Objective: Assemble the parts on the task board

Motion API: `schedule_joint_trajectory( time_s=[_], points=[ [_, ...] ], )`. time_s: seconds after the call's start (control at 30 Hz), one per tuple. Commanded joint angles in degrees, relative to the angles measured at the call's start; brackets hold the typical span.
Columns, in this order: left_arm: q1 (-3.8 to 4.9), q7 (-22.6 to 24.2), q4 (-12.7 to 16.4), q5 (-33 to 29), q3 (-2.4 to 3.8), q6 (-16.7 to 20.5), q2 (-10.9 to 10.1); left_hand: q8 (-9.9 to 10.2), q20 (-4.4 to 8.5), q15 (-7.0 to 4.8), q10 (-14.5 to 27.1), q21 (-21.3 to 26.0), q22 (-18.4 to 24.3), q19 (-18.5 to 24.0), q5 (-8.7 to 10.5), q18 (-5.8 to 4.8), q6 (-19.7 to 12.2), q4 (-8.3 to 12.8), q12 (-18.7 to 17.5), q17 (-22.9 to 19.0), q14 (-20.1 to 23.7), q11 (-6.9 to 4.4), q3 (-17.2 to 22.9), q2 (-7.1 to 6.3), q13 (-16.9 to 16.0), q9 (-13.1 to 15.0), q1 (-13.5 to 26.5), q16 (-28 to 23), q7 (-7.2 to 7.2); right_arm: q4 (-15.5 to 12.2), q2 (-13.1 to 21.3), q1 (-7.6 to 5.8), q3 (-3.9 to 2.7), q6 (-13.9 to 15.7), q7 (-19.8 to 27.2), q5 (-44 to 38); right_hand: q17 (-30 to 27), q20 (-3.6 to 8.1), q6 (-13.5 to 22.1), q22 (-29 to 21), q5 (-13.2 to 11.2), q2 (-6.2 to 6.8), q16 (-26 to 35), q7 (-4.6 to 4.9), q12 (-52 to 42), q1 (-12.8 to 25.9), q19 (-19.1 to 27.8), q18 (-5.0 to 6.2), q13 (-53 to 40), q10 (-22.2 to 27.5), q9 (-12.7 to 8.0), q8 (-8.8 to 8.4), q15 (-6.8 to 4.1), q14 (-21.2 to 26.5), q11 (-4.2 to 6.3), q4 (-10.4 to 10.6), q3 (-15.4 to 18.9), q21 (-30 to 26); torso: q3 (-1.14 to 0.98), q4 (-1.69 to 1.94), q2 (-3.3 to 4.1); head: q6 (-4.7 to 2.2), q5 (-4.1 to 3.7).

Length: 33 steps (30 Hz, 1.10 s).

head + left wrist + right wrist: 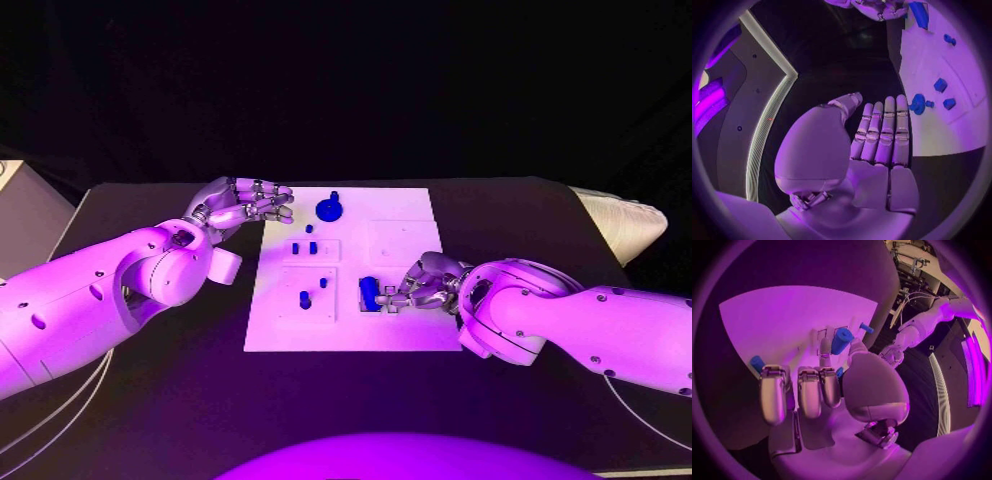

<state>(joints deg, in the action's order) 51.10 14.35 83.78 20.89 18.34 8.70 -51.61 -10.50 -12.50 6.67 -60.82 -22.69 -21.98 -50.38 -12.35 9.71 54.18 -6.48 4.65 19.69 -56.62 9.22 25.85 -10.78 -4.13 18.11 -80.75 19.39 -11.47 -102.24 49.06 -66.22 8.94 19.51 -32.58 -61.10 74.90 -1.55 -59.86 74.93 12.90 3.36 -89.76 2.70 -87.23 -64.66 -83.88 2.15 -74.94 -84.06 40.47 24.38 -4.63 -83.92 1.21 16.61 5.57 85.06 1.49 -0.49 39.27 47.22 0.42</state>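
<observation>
The white task board (408,330) lies in the middle of the black counter (577,215), reaching from near its far edge toward the near one. The right robot hand (408,287) sits over the board's right half near its near edge, fingers curled beside a blue cylinder part (369,292) that lies in a pocket of the board (the right wrist view shows the same cylinder (841,340) lying beyond thumb and fingers). The left robot hand (242,207) hovers just off the board's far left corner, released, holding nothing; in its wrist view the fingers (887,131) lie straight and side by side. A round blue part with a stem (332,209) sits near the board's far edge. Two small blue pegs (304,247) stand in the left half, and further small blue pieces (306,298) sit closer to the near edge.
</observation>
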Motion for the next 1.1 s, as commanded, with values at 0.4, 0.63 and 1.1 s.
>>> schedule_joint_trajectory(
  time_s=[0.4,0.63,1.1],
  points=[
    [-0.11,0.2,0.1,-0.3,0.04,-1.0,0.0,0.2,-0.04,0.1,0.2,0.4,0.1,-0.4,0.04,0.55,0.2,-0.2,-0.2,0.1,0.3,0.06,-0.2,0.67,-0.1,-0.1,-0.1,-0.4,-0.41,1.3,-1.3,0.06,-0.02,-1.5,-0.8,-2.0,15.1,0.68,0.3,13.2,0.8,-2.74,-0.2,-0.62,-0.3,-7.9,-5.0,-1.25,-13.3,-4.6,-0.3,0.4,-0.7,-6.1,0.72,0.0,-2.5,0.6,0.08,0.06,0.05,0.13,-0.01],
    [-0.11,0.2,0.1,-0.3,0.04,-1.0,0.0,0.3,-0.04,0.11,0.2,0.5,0.1,-0.4,0.04,0.55,0.2,-0.3,-0.2,0.1,0.3,0.06,-0.2,0.74,-0.1,-0.1,-0.1,-0.5,-0.4,2.0,-2.5,0.16,-0.01,-0.8,-1.3,-2.6,15.1,0.71,0.3,13.3,0.3,-2.59,-0.2,-0.64,-0.3,-8.7,-5.0,-1.26,-13.4,-4.6,-0.4,0.43,-0.73,-6.1,0.74,0.0,-2.9,0.6,0.08,0.06,0.05,0.36,-0.03],
    [-0.11,0.0,0.2,-0.3,0.04,-1.2,-0.1,0.3,-0.04,0.11,0.2,0.5,0.1,-0.4,0.04,0.55,0.2,-0.3,-0.2,0.1,0.3,0.06,-0.2,0.74,-0.1,-0.1,-0.1,-0.5,-0.4,1.6,-2.7,0.3,-0.01,-3.0,-0.1,-2.5,15.1,0.72,0.0,13.4,-1.0,0.14,-0.2,-0.64,-0.4,-9.1,-5.0,-1.29,-13.5,-4.7,-0.5,0.71,-0.72,-6.1,0.73,0.0,-2.2,0.7,0.03,0.0,0.03,0.51,-0.01]
  ],
)
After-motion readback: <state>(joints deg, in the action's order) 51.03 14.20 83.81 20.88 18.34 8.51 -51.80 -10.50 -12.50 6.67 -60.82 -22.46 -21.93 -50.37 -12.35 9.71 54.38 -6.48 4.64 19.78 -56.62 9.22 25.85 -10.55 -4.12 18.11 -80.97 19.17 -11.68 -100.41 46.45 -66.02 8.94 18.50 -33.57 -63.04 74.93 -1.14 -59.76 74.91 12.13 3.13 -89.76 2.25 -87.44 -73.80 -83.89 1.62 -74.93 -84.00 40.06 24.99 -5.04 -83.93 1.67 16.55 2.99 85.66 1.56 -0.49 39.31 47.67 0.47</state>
